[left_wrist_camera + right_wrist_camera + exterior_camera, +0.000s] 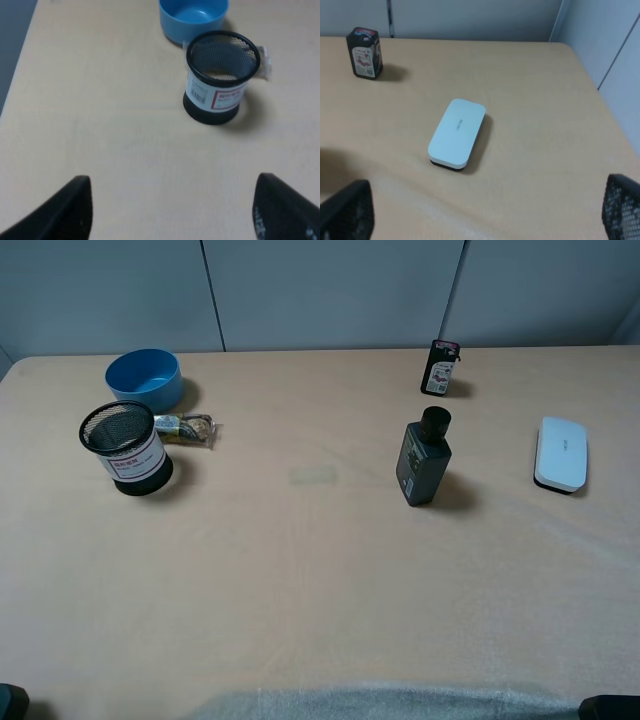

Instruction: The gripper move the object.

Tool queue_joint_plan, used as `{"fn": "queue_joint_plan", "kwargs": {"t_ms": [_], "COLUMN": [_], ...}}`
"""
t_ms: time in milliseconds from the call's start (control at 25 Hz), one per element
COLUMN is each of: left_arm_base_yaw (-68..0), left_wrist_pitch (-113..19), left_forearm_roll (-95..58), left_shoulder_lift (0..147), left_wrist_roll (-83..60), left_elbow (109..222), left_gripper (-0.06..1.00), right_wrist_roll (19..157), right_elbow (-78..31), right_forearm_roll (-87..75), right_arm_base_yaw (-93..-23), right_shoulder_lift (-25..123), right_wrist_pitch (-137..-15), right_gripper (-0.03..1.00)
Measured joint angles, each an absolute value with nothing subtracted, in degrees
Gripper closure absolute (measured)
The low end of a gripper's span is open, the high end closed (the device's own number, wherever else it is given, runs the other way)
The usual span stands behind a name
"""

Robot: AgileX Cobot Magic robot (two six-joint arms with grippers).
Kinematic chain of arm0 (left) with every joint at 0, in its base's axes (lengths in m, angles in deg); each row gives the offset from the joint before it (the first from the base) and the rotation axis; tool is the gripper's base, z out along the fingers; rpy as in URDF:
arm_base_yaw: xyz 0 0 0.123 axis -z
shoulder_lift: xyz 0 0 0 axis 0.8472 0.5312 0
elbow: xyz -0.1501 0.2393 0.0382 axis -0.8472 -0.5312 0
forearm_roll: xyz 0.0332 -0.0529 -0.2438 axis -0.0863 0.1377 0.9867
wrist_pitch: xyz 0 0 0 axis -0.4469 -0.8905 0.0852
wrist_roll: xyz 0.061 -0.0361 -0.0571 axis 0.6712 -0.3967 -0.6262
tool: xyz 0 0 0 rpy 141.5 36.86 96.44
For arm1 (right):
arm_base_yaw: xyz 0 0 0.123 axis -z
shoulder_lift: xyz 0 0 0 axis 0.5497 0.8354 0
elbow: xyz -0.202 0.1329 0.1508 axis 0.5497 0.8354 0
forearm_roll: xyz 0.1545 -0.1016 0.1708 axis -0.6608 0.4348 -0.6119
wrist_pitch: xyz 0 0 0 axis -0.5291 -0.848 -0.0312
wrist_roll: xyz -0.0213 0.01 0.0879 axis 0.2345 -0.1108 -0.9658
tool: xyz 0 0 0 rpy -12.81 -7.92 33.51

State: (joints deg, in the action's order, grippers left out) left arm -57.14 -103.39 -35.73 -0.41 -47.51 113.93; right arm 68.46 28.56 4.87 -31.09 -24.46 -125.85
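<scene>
Wide apart and holding nothing, our left gripper (pixel 170 210) shows 2 black fingers (pixel 70 210). Our right gripper (pixel 485 210) gapes wide too. We see the mesh pen cup (pixel 127 448) upright at 10 o'clock on the table (pixel 300 570), near the blue bowl (pixel 145 377).

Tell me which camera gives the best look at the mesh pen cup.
The left wrist view: the mesh pen cup sits close and unblocked, with its label and barcode showing, in front of the blue bowl. The exterior high view shows the cup smaller, at the table's left side. The right wrist view does not show it at all.
</scene>
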Motion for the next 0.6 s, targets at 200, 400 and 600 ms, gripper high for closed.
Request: {"fn": "queue_joint_plan", "kwargs": {"t_ms": [200, 400, 600], "left_arm_base_yaw": [-57.14, -57.14, -57.14], "left_wrist_pitch": [-103.39, -103.39, -103.39], "left_forearm_roll": [-35.46, -35.33, -35.29], "left_shoulder_lift": [-0.41, -0.41, -0.41], "left_wrist_roll": [-47.10, -47.10, -47.10], "left_elbow": [113.88, 113.87, 113.87], "left_gripper": [0.21, 0.21, 0.21], "right_wrist_roll": [68.46, 68.46, 68.46], "right_elbow": [28.56, 28.56, 28.56], "right_forearm_roll": [4.87, 4.87, 4.87], "right_arm_base_yaw": [-31.09, -31.09, -31.09], "right_shoulder_lift": [-24.46, -24.46, -24.46], "right_wrist_pitch": [-125.85, -125.85, -125.85], "right_gripper": [0.27, 0.27, 0.27]}}
